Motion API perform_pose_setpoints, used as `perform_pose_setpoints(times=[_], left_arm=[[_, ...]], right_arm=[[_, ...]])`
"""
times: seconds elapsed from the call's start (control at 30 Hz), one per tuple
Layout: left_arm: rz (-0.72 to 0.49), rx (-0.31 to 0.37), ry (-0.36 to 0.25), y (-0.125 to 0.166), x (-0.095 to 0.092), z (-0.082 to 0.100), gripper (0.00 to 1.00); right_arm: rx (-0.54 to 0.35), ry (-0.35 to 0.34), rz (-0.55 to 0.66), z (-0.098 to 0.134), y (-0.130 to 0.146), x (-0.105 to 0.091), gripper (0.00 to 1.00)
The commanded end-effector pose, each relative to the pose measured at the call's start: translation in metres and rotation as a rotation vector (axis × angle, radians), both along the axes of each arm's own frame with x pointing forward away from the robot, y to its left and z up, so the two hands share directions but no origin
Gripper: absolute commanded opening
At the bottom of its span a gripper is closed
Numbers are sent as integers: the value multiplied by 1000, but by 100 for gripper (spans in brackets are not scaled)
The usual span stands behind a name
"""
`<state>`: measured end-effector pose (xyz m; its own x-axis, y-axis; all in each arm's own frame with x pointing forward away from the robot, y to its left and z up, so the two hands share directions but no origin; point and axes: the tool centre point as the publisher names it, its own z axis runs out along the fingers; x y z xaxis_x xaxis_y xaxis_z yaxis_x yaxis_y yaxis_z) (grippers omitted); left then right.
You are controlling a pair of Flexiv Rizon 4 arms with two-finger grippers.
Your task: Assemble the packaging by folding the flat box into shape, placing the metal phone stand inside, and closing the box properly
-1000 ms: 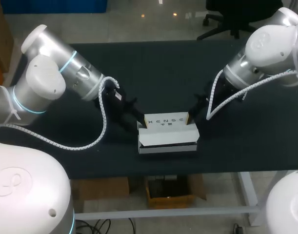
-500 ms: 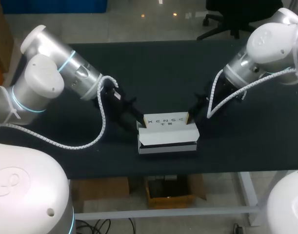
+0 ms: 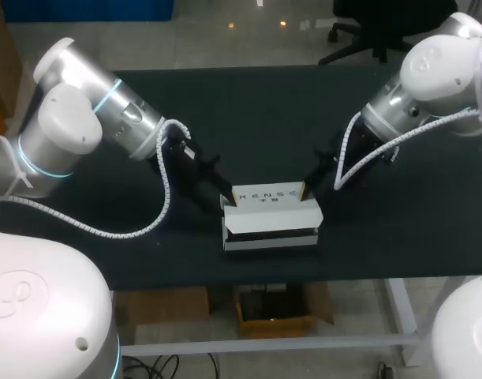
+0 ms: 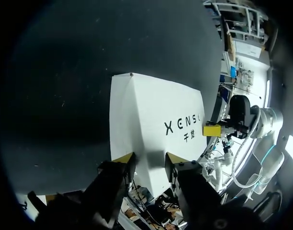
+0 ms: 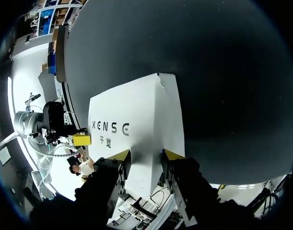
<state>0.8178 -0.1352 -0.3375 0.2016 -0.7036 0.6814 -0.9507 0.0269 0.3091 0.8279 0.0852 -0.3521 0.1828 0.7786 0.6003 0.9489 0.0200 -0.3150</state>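
The white box (image 3: 268, 217) sits at mid-table near the front edge. Its printed lid panel (image 3: 266, 195) stands raised at the back, and a dark gap shows along the front. My left gripper (image 3: 225, 193) is at the box's left end and my right gripper (image 3: 305, 191) at its right end. In the left wrist view the gripper (image 4: 149, 158) has its yellow tips on either side of the white panel (image 4: 156, 115). The right wrist view shows the same: the gripper (image 5: 144, 154) is part open around the panel (image 5: 136, 120). I do not see the metal phone stand.
The dark table top (image 3: 264, 118) stretches bare behind the box and to both sides. The table's front edge (image 3: 264, 280) runs close below the box. A spiral cable hangs from each wrist.
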Motion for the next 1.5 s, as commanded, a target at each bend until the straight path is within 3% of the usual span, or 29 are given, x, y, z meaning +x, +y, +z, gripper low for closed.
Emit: perform_pose_setpoints(times=[0.03, 1.5], left_arm=[[-8, 0, 15, -5, 4, 1, 40], [-3, -16, 99, -2, 13, 14, 39]], right_arm=[[-1, 16, 8, 2, 7, 3, 39], [-2, 47, 10, 15, 13, 3, 40]])
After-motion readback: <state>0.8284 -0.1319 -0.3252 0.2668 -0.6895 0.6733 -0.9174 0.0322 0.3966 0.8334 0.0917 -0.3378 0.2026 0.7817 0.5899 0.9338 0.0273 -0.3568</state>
